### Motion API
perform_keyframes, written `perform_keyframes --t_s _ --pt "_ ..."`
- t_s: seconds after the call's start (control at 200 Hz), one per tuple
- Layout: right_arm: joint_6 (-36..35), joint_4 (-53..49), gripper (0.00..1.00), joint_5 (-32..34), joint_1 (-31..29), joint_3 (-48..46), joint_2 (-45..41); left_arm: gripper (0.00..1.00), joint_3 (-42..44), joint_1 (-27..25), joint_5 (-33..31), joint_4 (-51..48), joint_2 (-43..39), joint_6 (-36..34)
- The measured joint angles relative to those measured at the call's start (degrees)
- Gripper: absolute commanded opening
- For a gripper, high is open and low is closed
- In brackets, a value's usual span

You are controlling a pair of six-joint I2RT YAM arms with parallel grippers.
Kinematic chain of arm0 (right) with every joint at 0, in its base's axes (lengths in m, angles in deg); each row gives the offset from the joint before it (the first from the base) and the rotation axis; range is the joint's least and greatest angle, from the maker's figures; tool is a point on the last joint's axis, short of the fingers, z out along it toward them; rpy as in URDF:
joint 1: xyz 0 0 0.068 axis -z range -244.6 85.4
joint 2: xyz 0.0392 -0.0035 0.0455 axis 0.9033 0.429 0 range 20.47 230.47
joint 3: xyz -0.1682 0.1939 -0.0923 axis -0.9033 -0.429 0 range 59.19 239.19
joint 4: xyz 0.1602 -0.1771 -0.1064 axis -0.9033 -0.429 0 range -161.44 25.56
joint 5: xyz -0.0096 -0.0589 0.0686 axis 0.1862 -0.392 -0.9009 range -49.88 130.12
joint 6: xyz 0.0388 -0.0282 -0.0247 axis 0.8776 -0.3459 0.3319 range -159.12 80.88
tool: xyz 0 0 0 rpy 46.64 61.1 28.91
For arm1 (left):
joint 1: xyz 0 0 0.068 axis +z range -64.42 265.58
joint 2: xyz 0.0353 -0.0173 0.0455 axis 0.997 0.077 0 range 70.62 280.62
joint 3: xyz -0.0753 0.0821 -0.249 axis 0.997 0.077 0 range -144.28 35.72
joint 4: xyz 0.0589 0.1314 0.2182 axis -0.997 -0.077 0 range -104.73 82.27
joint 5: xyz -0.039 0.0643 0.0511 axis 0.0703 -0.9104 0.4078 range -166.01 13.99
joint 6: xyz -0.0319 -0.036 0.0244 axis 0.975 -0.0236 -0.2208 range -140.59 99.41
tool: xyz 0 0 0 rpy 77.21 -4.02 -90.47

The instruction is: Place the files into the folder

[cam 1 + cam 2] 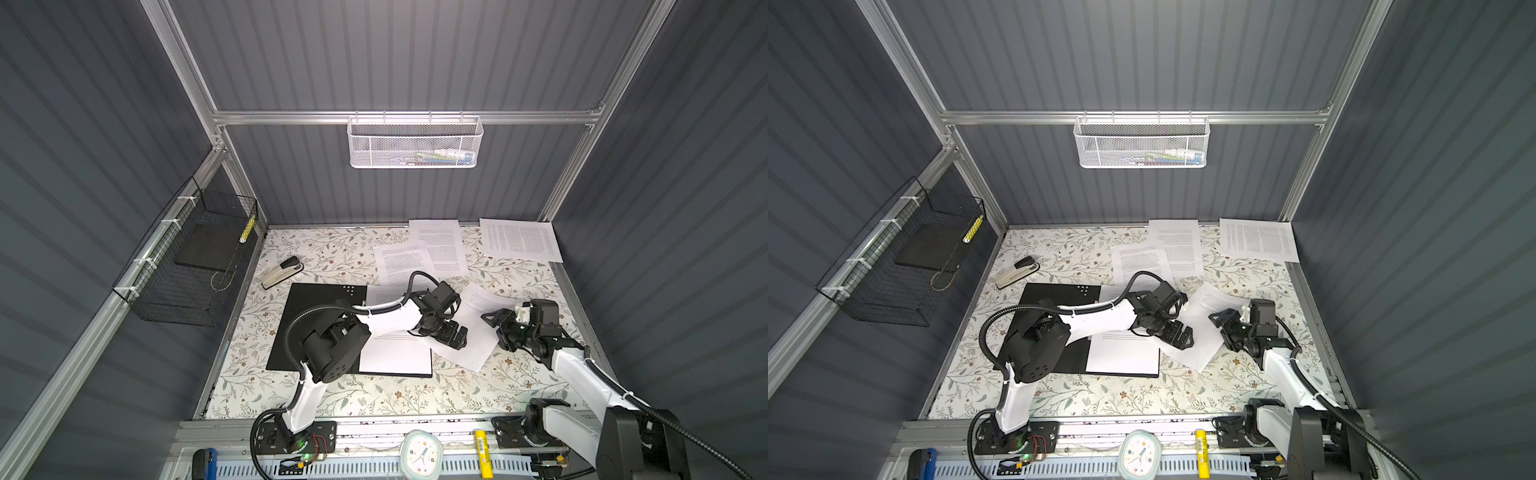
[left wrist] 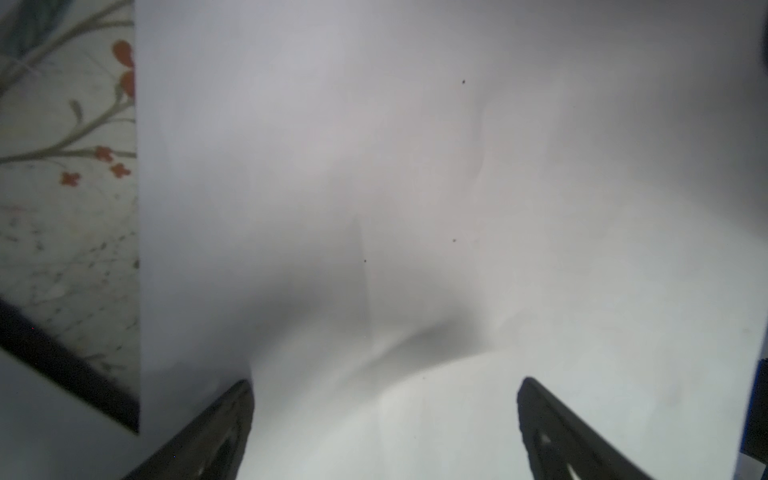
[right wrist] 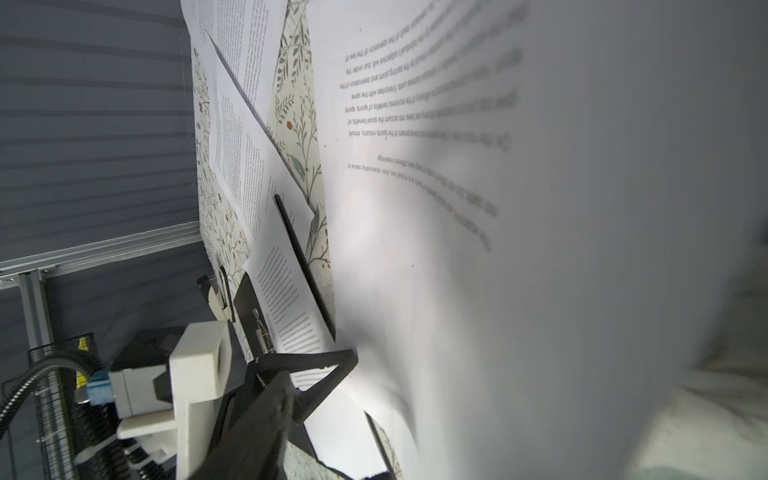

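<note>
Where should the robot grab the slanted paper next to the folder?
Pinch the slanted paper at its right edge, coming from the right with the right gripper. That edge looks lifted off the table, so a finger could slip under.

The left arm (image 1: pixel 386 318) and right arm (image 1: pixel 577 370) are wearing glossy white shells between blocky matte-black joint housings, trailing ribbed black cable conduits (image 1: pixel 286 336), sitting on screw-studded black base plates (image 1: pixel 326 434), the left gripper (image 2: pixel 385 381) ending in black cut-out fingers (image 2: pixel 208 440).
</note>
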Motion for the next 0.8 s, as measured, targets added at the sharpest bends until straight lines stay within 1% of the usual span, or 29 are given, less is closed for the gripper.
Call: perform_keyframes --t_s 0.065,0.075,0.09,0.195,0.35,0.375,0.625,0.75,0.8 --pt "0.8 -0.1 0.43 0.8 0.0 -0.6 -1.4 1.00 0.0 0.0 0.0 0.0 0.0 0.0" --pt "0.6 -0.1 0.40 0.9 0.0 -0.7 -1.6 1.00 0.0 0.0 0.0 0.0 0.0 0.0" --pt "1.0 -0.1 0.39 1.0 0.0 -0.9 -1.9 1.00 0.0 0.0 0.0 0.0 0.0 0.0" --pt "1.5 -0.2 0.22 1.8 0.0 -1.3 -2.6 1.00 0.0 0.0 0.0 0.0 0.0 0.0" --pt "2.5 -0.2 0.02 2.6 0.0 -1.8 -2.6 1.00 0.0 0.2 0.7 0.1 0.0 0.0" --pt "3.0 -0.4 0.00 2.9 0.0 -1.9 -2.7 1.00 0.0 0.2 0.7 0.1 0.0 0.0" --pt "3.2 -2.8 0.00 3.5 0.0 -1.6 -5.9 1.00 0.0 2.1 5.3 2.2 0.1 0.5" --pt "1.0 -5.4 0.00 3.6 -0.1 1.9 -7.4 1.00 -1.0 3.3 7.8 4.2 -0.9 1.1" --pt "-0.6 -6.9 0.00 3.6 -0.5 4.4 -7.4 1.00 -0.9 3.8 8.0 5.2 -3.7 1.5"
